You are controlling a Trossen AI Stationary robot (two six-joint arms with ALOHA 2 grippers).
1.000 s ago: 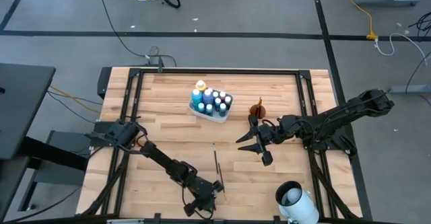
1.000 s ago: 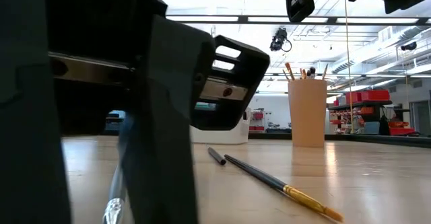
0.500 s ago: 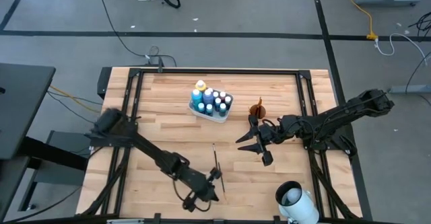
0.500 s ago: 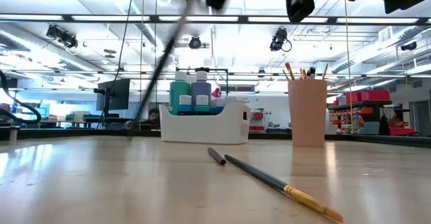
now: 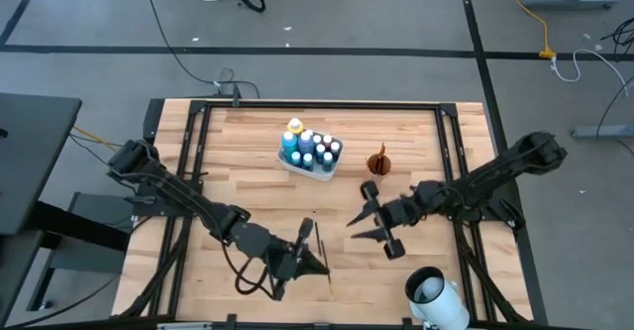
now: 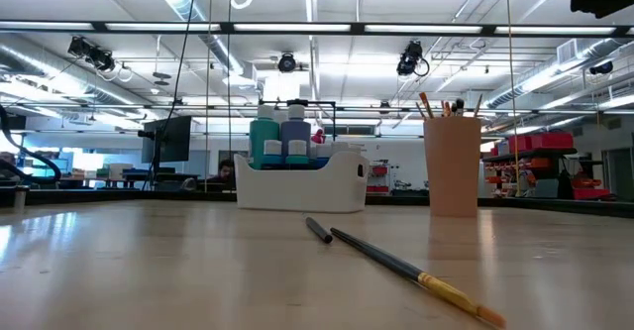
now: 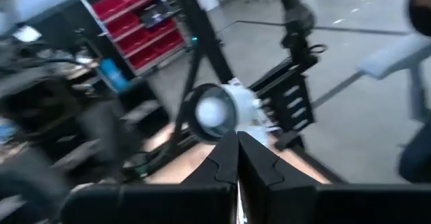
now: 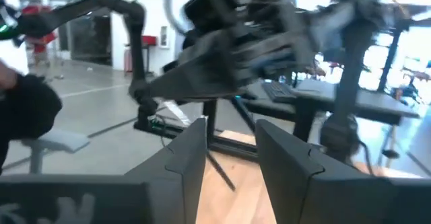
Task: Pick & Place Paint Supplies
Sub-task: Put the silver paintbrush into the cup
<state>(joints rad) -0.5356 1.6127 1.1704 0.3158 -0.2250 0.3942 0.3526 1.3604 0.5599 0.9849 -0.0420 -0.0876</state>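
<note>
My left gripper (image 5: 315, 263) hangs above the table's near middle, shut on a thin dark paintbrush (image 5: 304, 233). In the left wrist view its fingers (image 7: 236, 163) meet. My right gripper (image 5: 357, 225) hovers open to the right of it, with nothing between its fingers (image 8: 229, 163). A second paintbrush (image 6: 406, 264) with a gold ferrule lies flat on the wood. The paint bottles (image 5: 309, 144) stand in the white tray (image 6: 302, 186). The orange-brown cup (image 6: 452, 166) holds several brushes. My left gripper pinches the paintbrush between its two shut fingers. The fingers hide which part of the handle they are on. The brush is lifted clear of the table and tilted. Its dark handle (image 8: 219, 170) slants away below the gripper in the right wrist view.
A white cylinder (image 5: 436, 295) stands off the table's near right corner. A black frame (image 5: 317, 105) runs round the tabletop. Bare wood lies between the tray and the near edge.
My left gripper has risen from the tabletop near the near edge and has tipped from pointing down to nearly level. The paintbrush went up with it and is now clear of the wood. My right gripper has shifted a little toward the near edge.
</note>
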